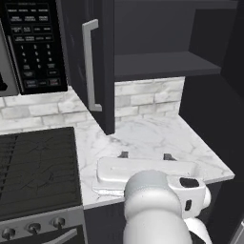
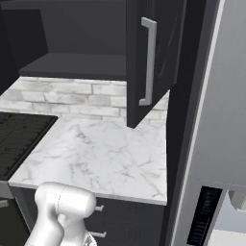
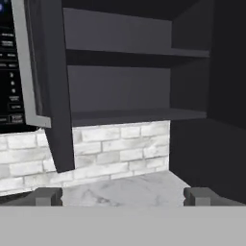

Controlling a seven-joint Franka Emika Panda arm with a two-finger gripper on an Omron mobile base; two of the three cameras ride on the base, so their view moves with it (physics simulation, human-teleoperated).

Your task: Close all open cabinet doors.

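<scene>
The wall cabinet stands open, its bare dark shelves exposed. Its left cabinet door swings out toward me, with a long silver bar handle; in the hand view this door is edge-on at the left. The right cabinet door also hangs open, handle facing out. My gripper hovers in front of the marble counter, about level with the cabinet's bottom, between the two doors. It is open with nothing between its fingertips.
A black microwave with keypad hangs left of the cabinet, above a black stove. The marble counter runs back to a pale brick backsplash. A tall steel fridge bounds the right; drawer fronts sit below.
</scene>
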